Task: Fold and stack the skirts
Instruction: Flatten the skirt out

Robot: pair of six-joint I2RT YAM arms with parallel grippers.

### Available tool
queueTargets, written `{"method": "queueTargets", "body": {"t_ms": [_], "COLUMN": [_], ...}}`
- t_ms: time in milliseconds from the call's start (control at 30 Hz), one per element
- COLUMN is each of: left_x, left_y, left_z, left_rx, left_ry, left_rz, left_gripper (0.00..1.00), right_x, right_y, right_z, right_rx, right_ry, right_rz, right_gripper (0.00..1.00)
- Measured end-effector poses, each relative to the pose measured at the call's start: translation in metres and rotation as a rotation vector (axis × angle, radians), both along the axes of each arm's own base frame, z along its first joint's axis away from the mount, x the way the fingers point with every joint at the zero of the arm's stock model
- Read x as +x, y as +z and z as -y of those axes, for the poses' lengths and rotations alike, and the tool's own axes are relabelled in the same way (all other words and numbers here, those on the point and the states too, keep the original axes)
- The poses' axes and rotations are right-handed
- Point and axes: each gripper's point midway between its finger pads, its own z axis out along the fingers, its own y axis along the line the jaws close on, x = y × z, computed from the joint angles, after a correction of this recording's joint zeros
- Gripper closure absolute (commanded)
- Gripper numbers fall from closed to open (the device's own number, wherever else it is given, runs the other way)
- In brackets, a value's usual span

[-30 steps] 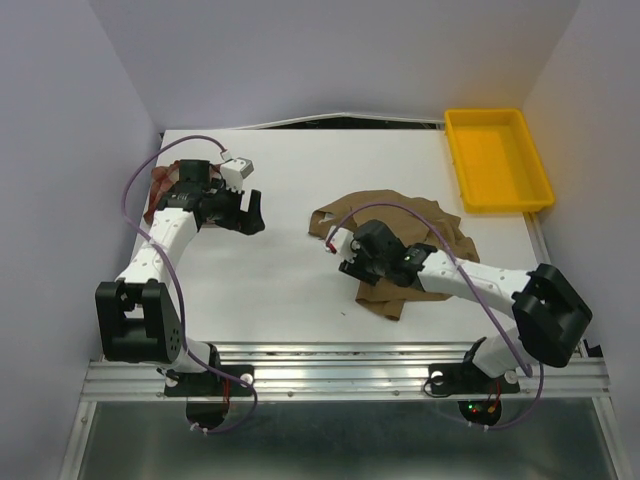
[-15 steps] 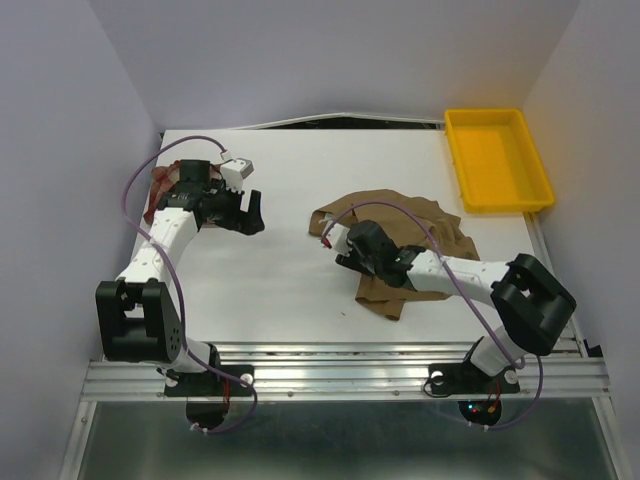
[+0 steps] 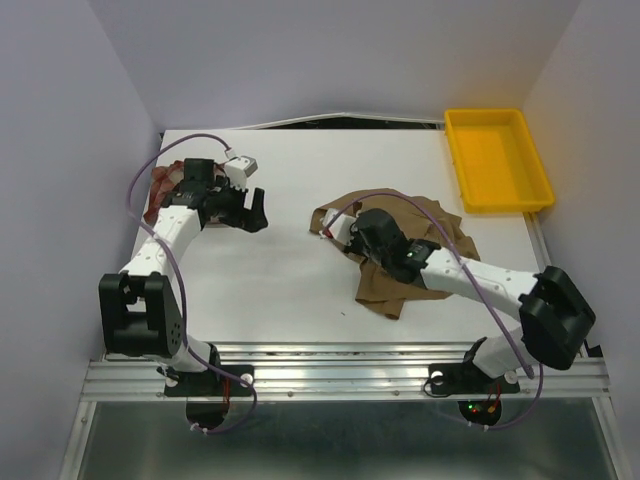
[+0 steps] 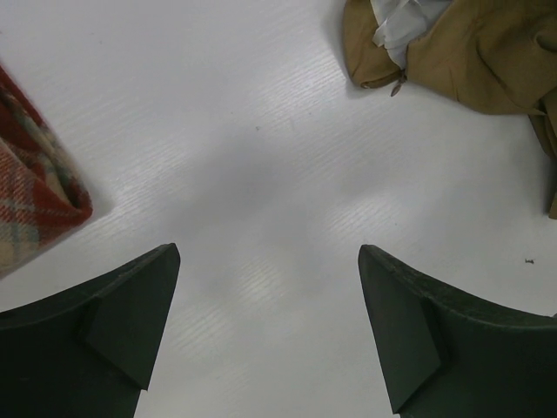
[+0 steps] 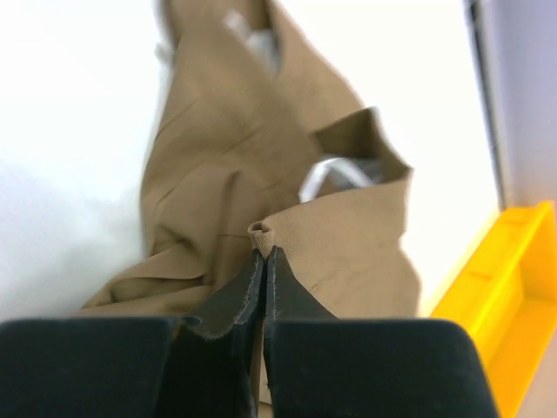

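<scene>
Now that my right gripper [image 5: 264, 254] has clamped onto the crumpled tan-brown fabric skirt [image 5: 218, 148], I can start flattening it, my left gripper [image 4: 268, 254] hanging spread wide.

The tan-brown cloth skirt [image 5: 226, 165] is soft, matt and woven, heavily creased, with a paler, smoother lining [image 4: 396, 22] showing at an opening. The red-and-cream plaid skirt [image 4: 35, 200] looks thicker and fuzzier. The white table [image 4: 261, 157] is smooth, finely grained, with a faint sheen. The yellow rectangular tray [image 3: 497, 160] is glossy plastic. The left hand [image 4: 270, 261] has dark, matt, slightly grainy plastic fingers [image 4: 113, 331]. The ribbed near-edge rail [image 3: 340, 375] is dull silver metal.
</scene>
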Motion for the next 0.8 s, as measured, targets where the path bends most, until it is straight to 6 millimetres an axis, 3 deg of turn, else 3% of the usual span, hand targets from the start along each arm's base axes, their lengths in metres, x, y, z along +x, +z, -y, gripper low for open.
{"method": "queueTargets", "body": {"t_ms": [67, 100, 200, 300, 467, 667, 800], "left_x": [0.006, 0.009, 0.018, 0.028, 0.054, 0.061, 0.057], "left_y": [-0.002, -0.003, -0.008, -0.011, -0.018, -0.028, -0.036], "left_z": [0.007, 0.012, 0.033, 0.061, 0.102, 0.114, 0.124], "left_rx": [-0.004, -0.005, -0.011, -0.023, -0.069, -0.113, -0.137], "left_ry": [-0.021, -0.033, -0.083, -0.151, -0.262, -0.309, -0.340], "left_rz": [0.017, 0.027, 0.053, 0.070, 0.119, 0.134, 0.113], "left_gripper": [0.04, 0.04, 0.01, 0.01, 0.01, 0.02, 0.09], "right_x": [0.001, 0.002, 0.000, -0.007, -0.026, -0.047, -0.056], "right_y": [0.023, 0.055, 0.108, 0.143, 0.166, 0.192, 0.197], "right_z": [-0.003, -0.006, -0.008, -0.005, 0.000, 0.013, 0.022], "right_rx": [0.041, 0.099, 0.202, 0.267, 0.293, 0.301, 0.303], "right_ry": [0.015, 0.033, 0.066, 0.095, 0.151, 0.197, 0.198], "right_rz": [0.030, 0.075, 0.150, 0.191, 0.188, 0.191, 0.193], "right_gripper": [0.99, 0.99, 0.99, 0.99, 0.99, 0.99, 0.99]}}
